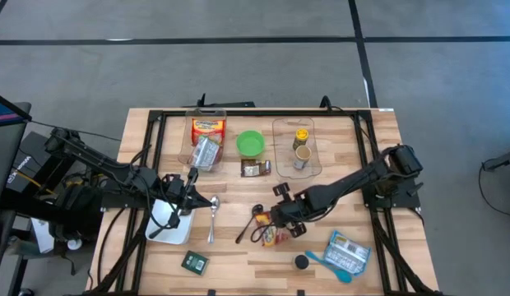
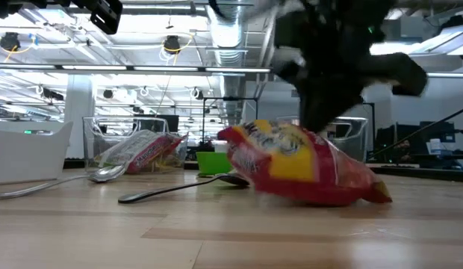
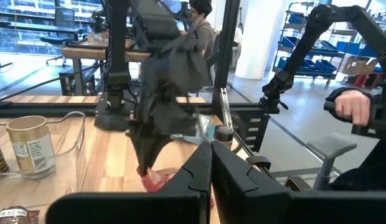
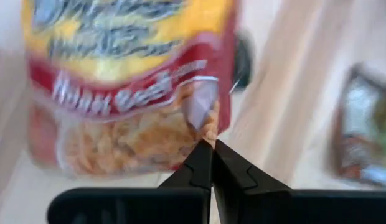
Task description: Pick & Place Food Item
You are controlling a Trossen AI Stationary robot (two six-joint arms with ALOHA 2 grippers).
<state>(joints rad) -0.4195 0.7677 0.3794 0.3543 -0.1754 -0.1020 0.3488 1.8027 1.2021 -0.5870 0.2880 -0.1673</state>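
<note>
Fingers of the right gripper (image 4: 211, 149) are pressed shut on the edge of the red and yellow snack bag (image 4: 127, 87). That bag sits on the wooden surface (image 1: 238, 263) near the front, next to a dark spoon (image 2: 179, 189). Farther back, the left gripper (image 1: 189, 197) is closed on nothing, over a white tray (image 1: 169, 222).

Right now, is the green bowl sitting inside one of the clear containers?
No, the green bowl stands on the bare table between the two clear containers.
</note>
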